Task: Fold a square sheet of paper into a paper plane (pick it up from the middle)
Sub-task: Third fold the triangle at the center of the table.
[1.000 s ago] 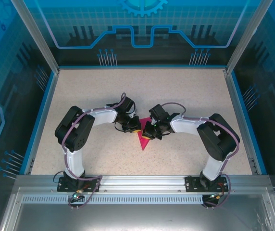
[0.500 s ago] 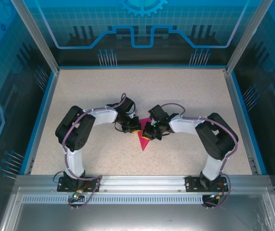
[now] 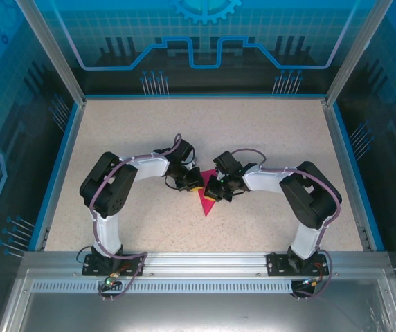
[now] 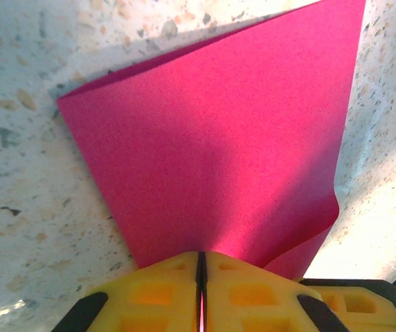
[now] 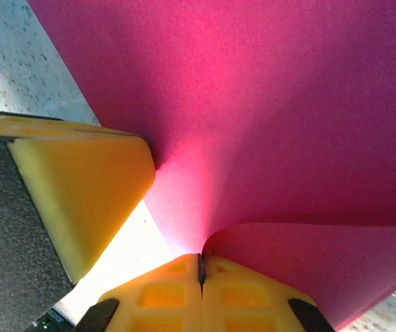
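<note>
Sheet of paper [image 3: 205,205] at mid-table [image 3: 274,138], left gripper [image 3: 196,185] on left edge, right gripper [image 3: 211,194] on right edge, grippers just beside each other

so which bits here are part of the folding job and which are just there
Part of the job: pink paper, left gripper and right gripper, the right one shut on it.
Just there: speckled table, blue enclosure walls, aluminium rail.
</note>
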{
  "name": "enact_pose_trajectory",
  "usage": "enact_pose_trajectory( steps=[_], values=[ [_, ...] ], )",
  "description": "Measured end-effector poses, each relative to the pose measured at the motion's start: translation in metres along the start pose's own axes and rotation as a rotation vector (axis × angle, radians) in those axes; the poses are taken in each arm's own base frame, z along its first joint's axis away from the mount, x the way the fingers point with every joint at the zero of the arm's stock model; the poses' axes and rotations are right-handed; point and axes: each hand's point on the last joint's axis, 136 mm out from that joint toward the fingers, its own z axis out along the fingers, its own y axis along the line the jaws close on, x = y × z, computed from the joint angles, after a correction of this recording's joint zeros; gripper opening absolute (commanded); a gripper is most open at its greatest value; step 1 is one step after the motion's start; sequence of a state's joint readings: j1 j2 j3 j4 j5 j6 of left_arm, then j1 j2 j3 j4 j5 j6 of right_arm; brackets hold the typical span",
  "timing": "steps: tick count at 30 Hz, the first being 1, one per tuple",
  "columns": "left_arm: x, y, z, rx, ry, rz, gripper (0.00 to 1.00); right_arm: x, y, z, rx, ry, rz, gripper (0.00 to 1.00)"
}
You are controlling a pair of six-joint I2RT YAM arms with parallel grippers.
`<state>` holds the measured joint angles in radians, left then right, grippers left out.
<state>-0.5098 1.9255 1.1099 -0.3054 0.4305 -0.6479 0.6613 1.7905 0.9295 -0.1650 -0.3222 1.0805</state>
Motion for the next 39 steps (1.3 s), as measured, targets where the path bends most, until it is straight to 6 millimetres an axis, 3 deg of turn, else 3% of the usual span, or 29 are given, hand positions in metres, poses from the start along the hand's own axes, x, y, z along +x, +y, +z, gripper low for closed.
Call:
enact_pose_trajectory(
  steps=[39],
  values=[
    [0.0000,0.0000,0.0000,0.000,0.000,0.000,0.12,-0.0012,-0.0086,-0.0004,0.023,-0.029,0.004,0.03]
  ],
)
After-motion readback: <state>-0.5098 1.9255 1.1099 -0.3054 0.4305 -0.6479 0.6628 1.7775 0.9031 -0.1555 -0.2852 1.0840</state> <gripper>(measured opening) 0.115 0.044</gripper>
